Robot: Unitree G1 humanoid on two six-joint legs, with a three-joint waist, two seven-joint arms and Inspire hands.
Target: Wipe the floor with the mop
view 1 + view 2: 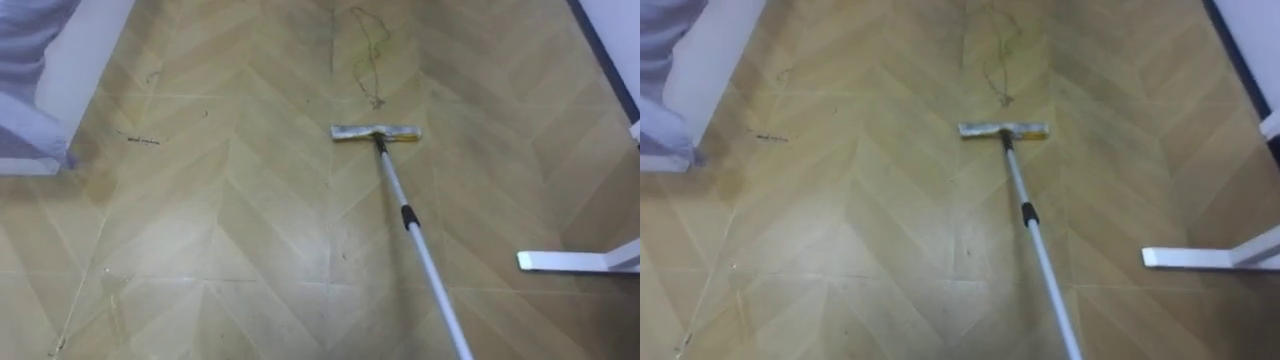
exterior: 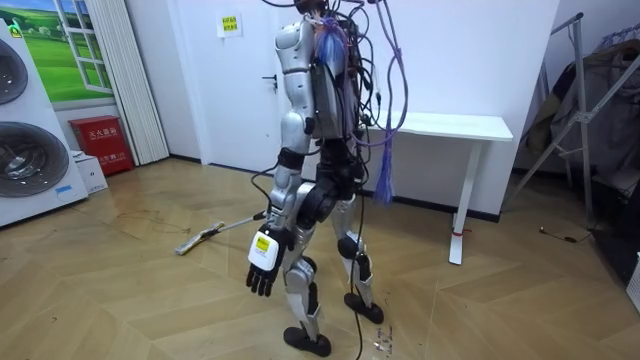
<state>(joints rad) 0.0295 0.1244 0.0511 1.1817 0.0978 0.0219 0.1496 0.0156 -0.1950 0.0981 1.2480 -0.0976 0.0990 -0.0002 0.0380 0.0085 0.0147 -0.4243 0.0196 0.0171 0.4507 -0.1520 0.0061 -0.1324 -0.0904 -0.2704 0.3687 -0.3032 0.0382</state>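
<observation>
A flat mop lies with its grey head on the wooden herringbone floor ahead of me. Its metal handle runs back from the head toward the lower right and leaves the picture there. Just beyond the head, dark scribbled marks stain the floor. In the room view I stand upright in the middle of the room, with the mop head on the floor at the room view's left. My left hand hangs at my side, fingers relaxed, holding nothing.
A white foot bar of some furniture lies on the floor at my right. A white panel with pale cloth stands at my left. The room holds washing machines, a red box, a white desk and a drying rack.
</observation>
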